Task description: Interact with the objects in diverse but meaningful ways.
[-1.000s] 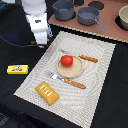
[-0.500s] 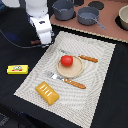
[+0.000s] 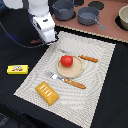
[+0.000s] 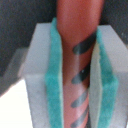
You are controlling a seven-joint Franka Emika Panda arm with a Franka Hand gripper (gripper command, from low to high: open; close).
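Observation:
My gripper [image 3: 48, 38] hangs over the table just beside the far corner of the striped placemat, on the exterior view's left. In the wrist view the gripper [image 4: 77, 80] is shut on a reddish-brown stick [image 4: 76, 30] with dark stripes, and the teal pads [image 4: 54, 75] press it from both sides. A red tomato [image 3: 66, 60] sits on a round wooden plate [image 3: 75, 71]. The orange bread block [image 3: 47, 93] lies on the mat's near corner. The yellow bar [image 3: 17, 69] rests on the dark table beside the mat. A grey long-handled pot [image 3: 89, 16] stands at the back.
An orange-handled knife [image 3: 89, 59] and fork [image 3: 74, 83] flank the plate on the placemat [image 3: 100, 75]. A second dark pot [image 3: 63, 7] and a bowl [image 3: 123, 17] stand on the brown counter behind.
The gripper has shifted a little toward the exterior view's right, nearer the mat's far corner. Nothing on the mat has moved.

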